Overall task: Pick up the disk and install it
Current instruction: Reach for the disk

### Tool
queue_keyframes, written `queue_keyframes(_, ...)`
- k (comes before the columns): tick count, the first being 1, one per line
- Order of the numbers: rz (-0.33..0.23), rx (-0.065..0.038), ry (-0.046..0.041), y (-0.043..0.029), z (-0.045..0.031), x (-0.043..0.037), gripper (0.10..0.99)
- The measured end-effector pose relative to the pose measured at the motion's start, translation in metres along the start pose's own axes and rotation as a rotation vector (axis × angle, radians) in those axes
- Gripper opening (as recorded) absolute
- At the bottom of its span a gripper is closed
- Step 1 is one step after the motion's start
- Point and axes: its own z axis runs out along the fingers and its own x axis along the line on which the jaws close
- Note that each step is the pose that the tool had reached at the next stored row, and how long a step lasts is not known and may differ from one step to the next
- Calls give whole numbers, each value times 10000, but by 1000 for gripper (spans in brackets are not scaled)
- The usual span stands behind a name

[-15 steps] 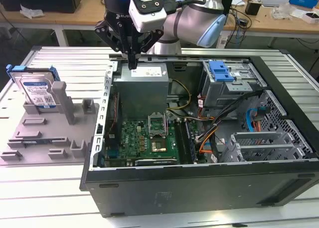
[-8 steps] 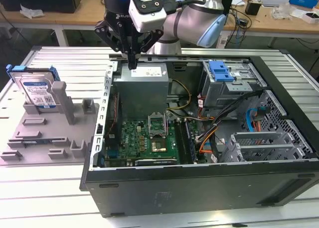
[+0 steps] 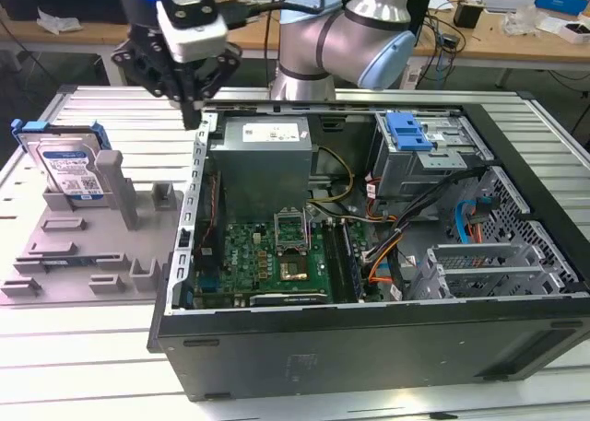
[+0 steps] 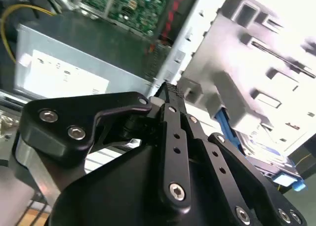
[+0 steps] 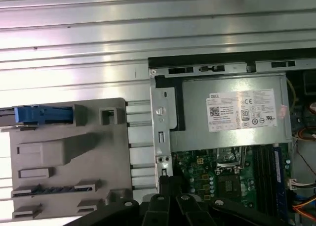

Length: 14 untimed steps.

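Note:
The disk (image 3: 69,168) stands upright on edge in a grey plastic fixture (image 3: 88,246) at the exterior view's left, its white-and-blue label facing the camera inside a blue bracket. In the first wrist view the disk (image 5: 42,114) shows edge-on as a blue strip on the fixture (image 5: 69,157); in the second wrist view the disk (image 4: 276,166) shows as a blue-framed corner. My gripper (image 3: 191,117) hangs over the left wall of the open computer case (image 3: 369,338), to the right of the disk and apart from it. Its black fingers (image 4: 170,95) are shut together with nothing between them.
The open case holds a grey power supply (image 3: 263,154), a green motherboard (image 3: 267,260), bundled cables (image 3: 396,246) and a metal drive cage with a blue latch piece (image 3: 407,131). All of this rests on a ribbed aluminium table (image 3: 92,366). Cluttered benches stand behind.

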Motion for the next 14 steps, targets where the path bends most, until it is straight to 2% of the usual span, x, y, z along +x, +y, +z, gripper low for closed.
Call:
queue_keyframes(4,0,0,4,26,19,191,106)
queue_keyframes(8,0,0,8,79,52,475,106)
queue_keyframes(12,0,0,11,123,76,657,106)
queue_keyframes(13,2,1,13,145,87,740,106)
queue_keyframes(14,-1,1,13,158,94,789,106)
